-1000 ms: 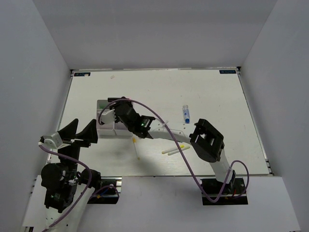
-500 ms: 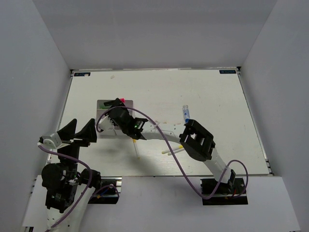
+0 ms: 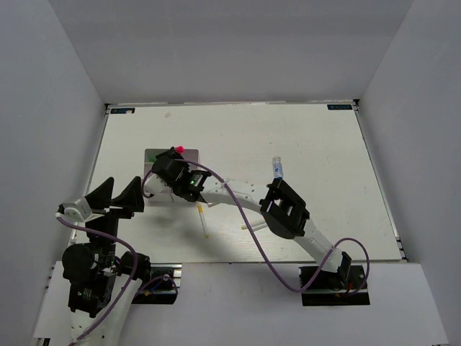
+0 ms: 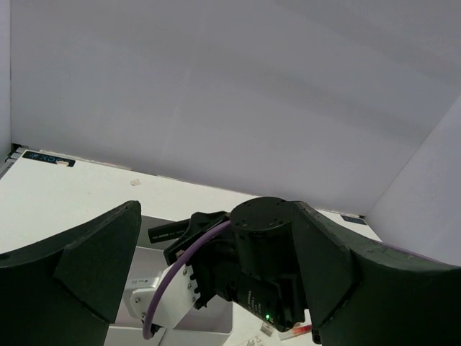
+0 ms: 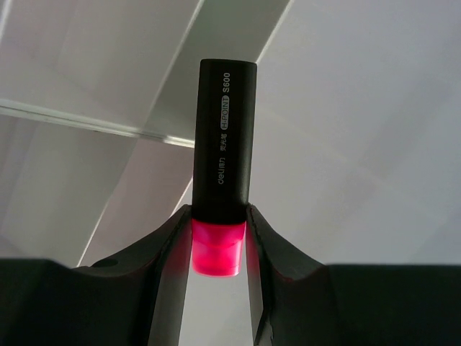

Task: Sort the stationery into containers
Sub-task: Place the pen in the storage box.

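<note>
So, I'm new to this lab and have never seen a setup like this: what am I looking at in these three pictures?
These are two robot arms bolted at the near edge of a table. The wide picture looks down from above and behind them. The other two come from small cameras on each wrist, so each shows that arm's own fingers. The left fingers stand wide open and empty, near the arm's base. The right arm reaches across to a small divided tray, and the right fingers pinch a black highlighter by its pink end. Lying loose on the table are a yellow pen, a white pen and a small blue-labelled tube.
</note>
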